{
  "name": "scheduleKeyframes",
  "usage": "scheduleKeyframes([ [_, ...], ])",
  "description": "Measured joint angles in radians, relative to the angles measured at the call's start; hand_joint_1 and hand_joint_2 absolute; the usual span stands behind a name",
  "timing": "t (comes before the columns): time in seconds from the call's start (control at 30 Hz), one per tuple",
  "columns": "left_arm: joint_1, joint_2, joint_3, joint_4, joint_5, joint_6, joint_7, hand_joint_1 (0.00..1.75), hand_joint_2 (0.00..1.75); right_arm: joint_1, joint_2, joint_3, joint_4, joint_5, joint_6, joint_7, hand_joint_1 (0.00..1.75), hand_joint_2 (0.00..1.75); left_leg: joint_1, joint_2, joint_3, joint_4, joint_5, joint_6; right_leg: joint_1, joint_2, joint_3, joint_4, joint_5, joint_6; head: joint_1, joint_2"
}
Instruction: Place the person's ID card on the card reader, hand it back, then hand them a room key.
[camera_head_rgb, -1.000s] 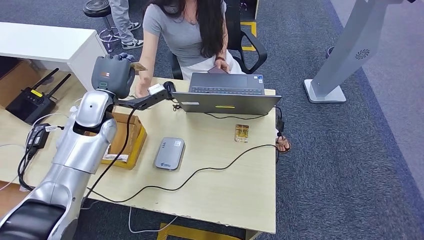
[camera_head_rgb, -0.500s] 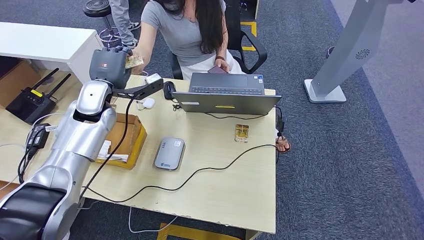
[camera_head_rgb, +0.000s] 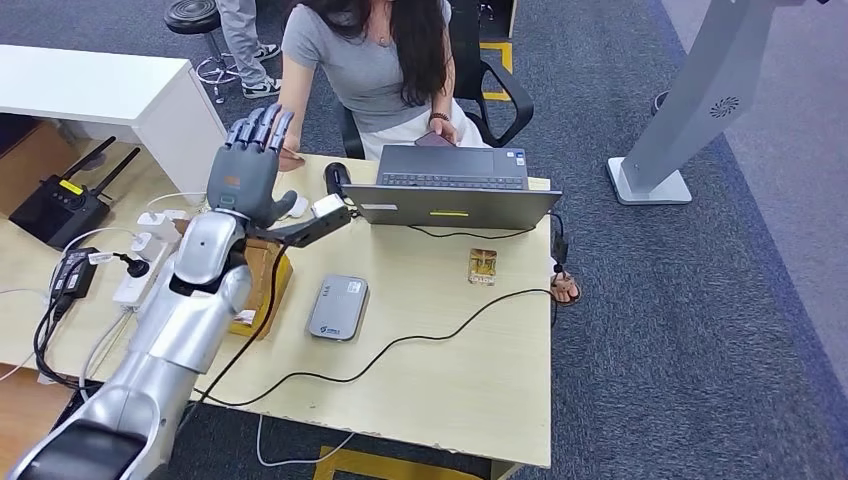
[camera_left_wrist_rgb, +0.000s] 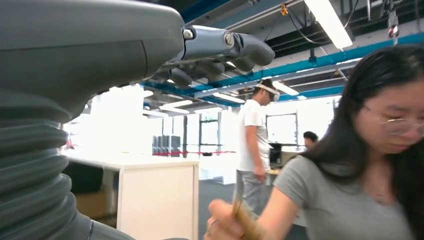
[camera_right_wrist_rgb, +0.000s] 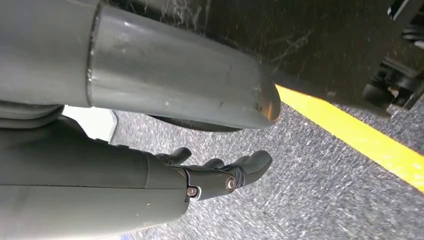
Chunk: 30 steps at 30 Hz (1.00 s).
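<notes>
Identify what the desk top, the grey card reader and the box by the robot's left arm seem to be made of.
Desk top: pale wood-look laminate, matte; a faint grain and a thin board edge suggest this.
Card reader: likely moulded plastic, smooth silver-grey with rounded corners and a slight sheen.
Box: brown cardboard, dull, open-topped, with yellow along its side.

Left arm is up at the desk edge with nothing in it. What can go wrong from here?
1. The left robot hand hovers open right beside the person's hand; a careless swing could strike it.
2. The gold card lies flat on the table by the laptop; if it is next, pinching it up may fail.
3. The black cable crosses the table and could snag a low reach.
</notes>
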Motion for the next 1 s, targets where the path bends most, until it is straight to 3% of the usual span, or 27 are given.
scheduleKeyframes([
  [0.13,0.254,0.017,-0.001,-0.223,0.044,0.092,-0.032,0.0,1.75,0.004,0.0,-0.019,0.0,-0.023,-0.018,0.001,0.0,0.0,0.0,0.002,-0.001,0.0,-0.002,0.0,0.0,0.003,-0.002,0.0,-0.001,0.0,0.0,0.0],
  [0.23,0.382,0.037,0.0,-0.334,0.061,0.118,-0.047,0.0,1.75,0.006,0.0,-0.031,0.0,-0.031,-0.023,0.001,0.0,0.0,0.0,0.001,-0.002,0.0,-0.002,0.0,0.0,0.001,-0.003,0.0,-0.001,0.0,0.0,0.0],
  [0.5,0.542,0.065,0.01,-0.487,0.092,0.117,-0.067,0.0,1.75,0.007,0.002,-0.053,0.001,-0.048,-0.03,0.0,0.0,0.0,0.0,0.001,-0.002,0.0,-0.001,-0.001,0.0,0.0,-0.002,0.0,-0.001,0.0,0.0,0.0],
  [0.63,0.671,0.095,0.063,-0.554,0.127,0.028,-0.027,0.0,1.75,0.012,0.001,-0.068,0.003,-0.058,-0.018,-0.011,0.0,0.0,0.0,0.001,-0.002,0.0,-0.001,-0.001,0.0,0.001,-0.003,0.0,-0.001,0.0,0.0,0.0],
  [0.8,0.707,0.149,0.172,-0.544,0.162,-0.174,0.048,0.0,1.75,0.013,-0.004,-0.074,0.006,-0.05,0.003,-0.018,0.0,0.0,0.001,0.0,-0.003,0.0,-0.001,-0.001,0.001,-0.001,-0.004,0.0,-0.001,0.0,0.0,0.0],
  [1.0,0.646,0.168,0.237,-0.459,0.16,-0.248,0.058,0.0,1.75,0.013,-0.004,-0.074,0.007,-0.045,0.006,-0.017,0.0,0.0,0.002,-0.001,-0.003,0.0,0.002,-0.002,0.002,-0.001,-0.003,0.0,0.0,-0.001,0.0,0.0],
])
